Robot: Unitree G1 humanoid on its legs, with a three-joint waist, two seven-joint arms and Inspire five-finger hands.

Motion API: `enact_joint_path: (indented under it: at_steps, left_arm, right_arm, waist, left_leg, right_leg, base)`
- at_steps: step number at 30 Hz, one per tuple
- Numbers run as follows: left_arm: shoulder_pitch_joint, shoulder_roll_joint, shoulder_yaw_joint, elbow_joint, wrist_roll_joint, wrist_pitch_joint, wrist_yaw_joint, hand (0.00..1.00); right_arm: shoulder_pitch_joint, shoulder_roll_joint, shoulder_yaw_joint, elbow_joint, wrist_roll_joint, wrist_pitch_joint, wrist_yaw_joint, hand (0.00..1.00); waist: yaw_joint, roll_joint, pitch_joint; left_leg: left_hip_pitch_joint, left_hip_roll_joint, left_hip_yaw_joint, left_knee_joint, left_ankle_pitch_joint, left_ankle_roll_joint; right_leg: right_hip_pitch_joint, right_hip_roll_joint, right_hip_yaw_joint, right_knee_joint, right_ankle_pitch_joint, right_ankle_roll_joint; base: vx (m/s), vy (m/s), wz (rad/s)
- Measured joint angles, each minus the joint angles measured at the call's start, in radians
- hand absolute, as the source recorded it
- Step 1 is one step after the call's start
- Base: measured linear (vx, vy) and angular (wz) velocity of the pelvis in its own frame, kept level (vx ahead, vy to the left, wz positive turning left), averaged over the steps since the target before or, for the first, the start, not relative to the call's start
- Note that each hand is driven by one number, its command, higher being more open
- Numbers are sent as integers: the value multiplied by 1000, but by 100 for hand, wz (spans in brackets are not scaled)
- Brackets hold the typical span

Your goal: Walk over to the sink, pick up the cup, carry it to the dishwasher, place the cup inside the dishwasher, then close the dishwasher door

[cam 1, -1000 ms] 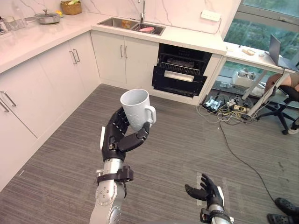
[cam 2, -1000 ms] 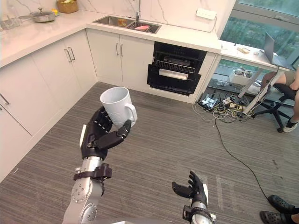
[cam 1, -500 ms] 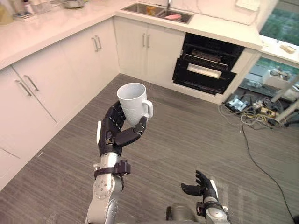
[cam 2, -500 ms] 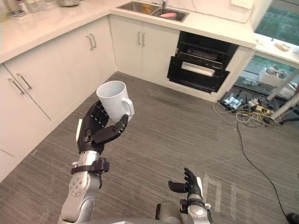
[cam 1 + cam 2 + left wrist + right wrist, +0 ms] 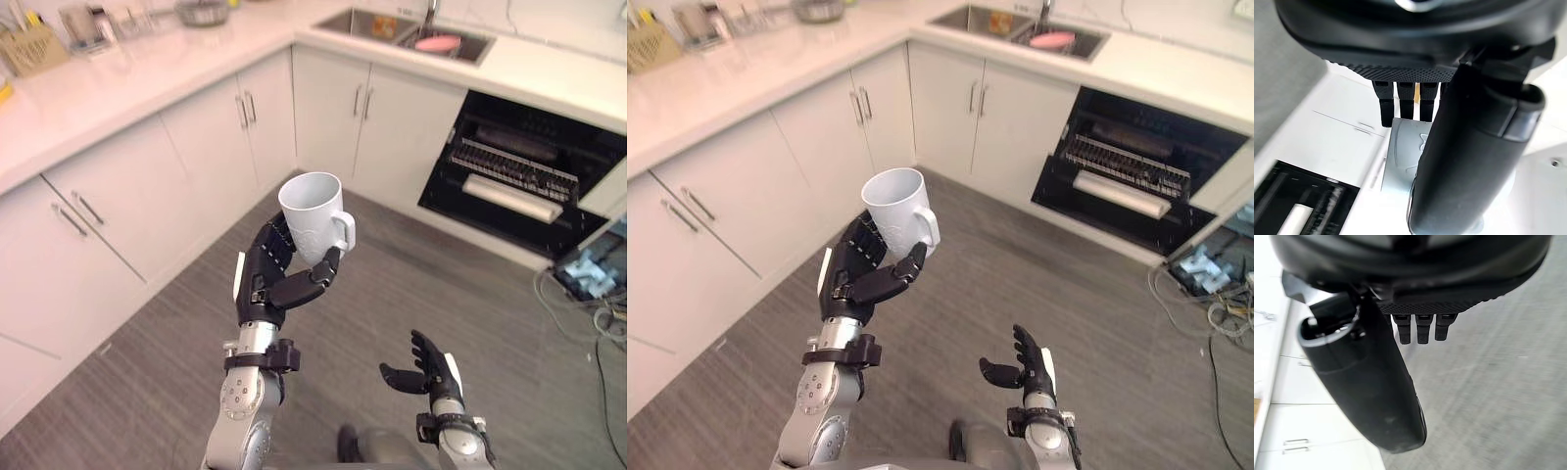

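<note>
Now the left robot hand (image 5: 277, 281) has its dark fingers and thumb curled round the bottom of the white round cup with a handle (image 5: 312, 213), holding it upright above the grey striped floor (image 5: 147, 392). The right robot hand (image 5: 428, 368) sits lower, fingers loosely spread, holding nothing. The open black dishwasher (image 5: 529, 181) is well apart from the cup.

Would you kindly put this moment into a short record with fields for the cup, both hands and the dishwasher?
cup: white, upright, held up in the left hand
left hand: fingers curled round the cup
right hand: low, open, empty
dishwasher: ahead to the right, door open
sink: left of the dishwasher
stage: cup in hand, not yet in the dishwasher
</note>
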Motion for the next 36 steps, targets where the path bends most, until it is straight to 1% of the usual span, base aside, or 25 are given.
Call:
enact_joint_path:
  at_steps: [1, 3, 5, 6, 7, 8, 9, 12, 13, 14, 15, 16, 18, 22, 23, 24, 25, 26, 27, 28, 30, 31, 32, 34, 36]
  left_arm:
    - [1, -1, -1, 0, 0, 0, -2, 30]
    - [2, -2, 0, 5, 0, 0, -2, 30]
    - [1, 1, 2, 16, 0, -4, -3, 30]
    - [0, 1, -1, 28, 1, -4, -2, 30]
    - [0, 1, -3, 35, 1, -4, -2, 30]
    - [2, 6, -5, 56, 2, -4, 0, 30]
    - [-9, 29, 1, 71, 2, 6, 7, 30]
    - [-8, 40, -5, 71, 2, 25, 23, 30]
    - [-8, 61, -13, 71, 3, 27, 25, 30]
    - [-8, 81, -14, 71, 6, 27, 27, 30]
    - [-8, 104, -14, 71, 12, 28, 39, 30]
    - [-8, 118, -15, 74, 20, 37, 44, 30]
    - [-14, 108, -37, 70, 21, 39, 48, 30]
    - [-67, 106, -79, 69, 24, 33, 38, 30]
    - [-77, 104, -79, 69, 40, 30, 37, 30]
    - [-77, 104, -78, 70, 51, 23, 37, 30]
    - [-75, 101, -80, 73, 58, 23, 37, 30]
    - [-76, 86, -85, 101, 63, 23, 33, 30]
    - [-76, 71, -86, 115, 71, 28, 33, 30]
    - [-75, 61, -81, 124, 72, 31, 34, 30]
    - [-62, 30, -79, 159, 79, 41, 36, 30]
    - [-53, 24, -79, 156, 79, 40, 33, 30]
    - [-36, 16, -80, 145, 79, 39, 29, 30]
    - [-18, 21, -80, 140, 80, 37, 15, 30]
    - [1, 22, -78, 141, 80, 37, 12, 30]
  right_arm:
    - [0, 0, 0, 1, 1, 0, 0, 90]
    - [-6, -2, -5, 18, 2, -2, 0, 90]
    - [-33, -8, -10, 76, 2, -3, -1, 90]
    - [-58, -22, -9, 124, 2, -3, -4, 90]
    - [-68, -31, -10, 148, 2, -2, -4, 90]
    - [-77, -33, -10, 183, 2, 1, -4, 90]
    - [-88, -10, -10, 202, 3, 6, -5, 90]
    - [-83, -8, -14, 199, 3, 6, -5, 90]
    - [-87, -4, -26, 199, 3, 6, -6, 90]
    - [-99, 4, -30, 198, 3, 6, -11, 90]
    - [-118, 14, -29, 198, 3, 6, -13, 90]
    - [-131, 23, -28, 190, 3, 5, -13, 90]
    - [-116, 38, -26, 128, 8, 5, -13, 90]
    - [-115, 54, -20, 15, 8, -5, -12, 90]
    - [-117, 54, -18, -21, 7, -11, -12, 90]
    - [-118, 52, -14, -45, 7, -17, -12, 90]
    - [-116, 47, -10, -51, 7, -20, -14, 90]
    - [-114, 24, -9, -55, 7, -20, -16, 90]
    - [-113, 13, -10, -77, 7, -17, -16, 90]
    - [-105, 12, -8, -95, 7, -17, -14, 90]
    - [-29, 20, -5, -219, 7, -13, -16, 90]
    - [-14, 23, -4, -259, 7, -14, -21, 90]
    - [-2, 24, 2, -327, 8, -17, -32, 90]
    - [-4, 25, 6, -399, 8, -41, -56, 90]
    - [-27, 23, 6, -412, 12, -64, -62, 90]
  waist:
    - [6, -2, 2]
    - [19, -13, 8]
    - [23, -24, 7]
    - [22, -21, 4]
    - [22, -18, 4]
    - [26, -21, 4]
    - [7, -53, 3]
    - [-6, -62, 3]
    - [-7, -69, 0]
    - [-3, -87, -1]
    - [-3, -107, 4]
    - [-27, -112, 2]
    - [-56, -94, -1]
    - [-67, -92, -12]
    - [-72, -91, -16]
    - [-85, -108, -35]
    - [-100, -110, -41]
    - [-115, -71, -56]
    - [-109, -51, -59]
    - [-109, -49, -58]
    - [-106, -34, -46]
    - [-99, -31, -47]
    - [-82, -21, -46]
    - [-54, -24, -48]
    - [-47, -32, -47]
  left_leg:
    - [-29, 16, 21, -28, -26, 0]
    - [-88, 27, 71, -305, -96, -13]
    - [-87, -44, 35, -610, -77, -17]
    - [-86, -88, -8, -811, -10, -30]
    - [-80, -100, -30, -900, 46, -38]
    - [-49, -122, -55, -936, 212, -32]
    - [-54, -145, -43, -875, 161, -8]
    - [-90, -133, -25, -684, 5, 9]
    - [-55, -132, 7, -671, -52, 14]
    - [-10, -140, 42, -693, -77, 21]
    - [53, -156, 80, -734, -90, 32]
    - [126, -167, 107, -777, -108, 43]
    - [246, -159, 130, -855, -140, 52]
    - [400, -154, 202, -965, -169, 9]
    - [452, -154, 225, -994, -184, -10]
    - [489, -167, 233, -1026, -192, -22]
    - [509, -173, 227, -1040, -194, -26]
    - [539, -157, 207, -1052, -198, -34]
    - [539, -136, 198, -997, -180, -58]
    - [531, -126, 191, -940, -161, -67]
    - [415, -40, 118, -500, -15, -75]
    - [374, -20, 105, -382, -5, -74]
    - [290, 20, 91, -193, -11, -68]
    - [154, 51, 84, -75, -52, -46]
    - [55, 35, 81, -192, -110, 14]
  right_leg:
    - [27, -5, 10, -25, 0, 0]
    - [128, -31, 41, -100, -7, 10]
    - [171, -77, 83, -106, -56, 37]
    - [189, -100, 105, -106, -89, 66]
    - [200, -106, 119, -106, -104, 77]
    - [224, -119, 159, -104, -128, 97]
    - [234, -160, 186, -88, -137, 98]
    - [226, -165, 254, 2, -135, 102]
    - [180, -168, 262, 139, -133, 106]
    - [104, -183, 254, 313, -114, 141]
    - [9, -218, 237, 509, -54, 207]
    - [-85, -240, 200, 684, -71, 178]
    - [-214, -223, 96, 741, -124, 111]
    - [-383, -195, -91, 484, -130, 83]
    - [-413, -167, -130, 350, -95, 65]
    - [-423, -129, -132, 208, 10, 33]
    - [-413, -121, -124, 181, 100, 13]
    - [-398, -99, -125, 194, 148, -56]
    - [-390, -81, -118, 227, 104, -71]
    - [-372, -79, -120, 237, 81, -76]
    - [-202, -42, -112, 162, 36, -78]
    - [-159, -31, -100, 134, 26, -76]
    - [-84, -1, -68, 87, 18, -77]
    - [3, 11, -19, 35, -5, -81]
    - [49, 1, 32, 22, -33, -75]
  base:
    - [535, -31, -36]
    - [504, 54, -32]
    - [483, 177, -42]
    - [553, 279, -50]
    - [568, 335, -64]
    - [471, 293, -45]
    - [405, 250, -34]
    - [509, 321, -26]
    - [478, 289, -62]
    - [438, 253, -87]
    - [395, 190, -84]
    - [393, 174, -66]
    - [391, 130, -32]
    - [491, 79, -46]
    - [579, 18, -42]
    - [614, 14, -25]
    - [684, 15, 4]
    - [684, 16, -8]
    - [679, -7, -23]
    - [645, -74, -30]
    - [664, -124, -13]
    - [640, -76, -40]
    - [302, -18, -55]
    - [395, 13, -66]
    - [379, 82, -63]
